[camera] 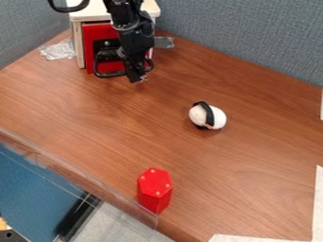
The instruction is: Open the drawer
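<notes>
"One black hand (140, 79) at the red drawer (95, 31), can't tell if it's clenched or released!"

"Drawer's in the white cabinet (95, 14), by the counter (114, 123)'s back edge, wood grain stretching out front!"

A table (95, 108) meets a wall (246, 35) behind it. At the back left, on the table, stands a cabinet (95, 14) with a drawer (101, 32) in its front. Tape lies on each side of it, one piece at its left (58, 50), one at its right (165, 42). A ball (219, 117) lies right of centre, a strap (207, 112) around it. A block (154, 186) stands nearer the viewer, left of the ball, close to the table's front edge.
</notes>
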Available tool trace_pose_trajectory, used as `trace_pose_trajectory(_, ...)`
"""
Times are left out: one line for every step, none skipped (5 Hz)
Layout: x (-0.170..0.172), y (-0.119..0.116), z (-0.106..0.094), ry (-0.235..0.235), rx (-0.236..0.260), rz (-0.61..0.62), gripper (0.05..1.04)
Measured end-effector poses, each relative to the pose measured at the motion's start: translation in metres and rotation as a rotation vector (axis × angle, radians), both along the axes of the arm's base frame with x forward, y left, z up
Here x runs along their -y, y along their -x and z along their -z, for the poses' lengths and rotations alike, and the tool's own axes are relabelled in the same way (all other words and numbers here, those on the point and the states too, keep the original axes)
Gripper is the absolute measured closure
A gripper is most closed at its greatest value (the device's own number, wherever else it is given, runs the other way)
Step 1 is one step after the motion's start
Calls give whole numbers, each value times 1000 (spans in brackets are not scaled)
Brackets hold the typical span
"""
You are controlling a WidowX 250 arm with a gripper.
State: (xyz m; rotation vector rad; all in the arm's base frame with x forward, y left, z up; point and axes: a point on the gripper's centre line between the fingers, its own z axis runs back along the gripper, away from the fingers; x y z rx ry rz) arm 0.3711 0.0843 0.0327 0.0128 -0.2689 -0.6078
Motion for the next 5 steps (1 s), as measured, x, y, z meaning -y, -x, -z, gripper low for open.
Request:
trace_pose_trajectory(8, 8, 0, 1, -14, 17, 954)
trace_pose_trajectory(17, 16, 0, 10, -21, 26, 955)
trace_pose_trajectory(26, 26, 0, 17, -26, 37, 955)
trace_pose_trajectory(32, 35, 0, 18, -22, 52, 955)
trace_pose_trajectory(40, 45, 0, 21, -30, 67, 955)
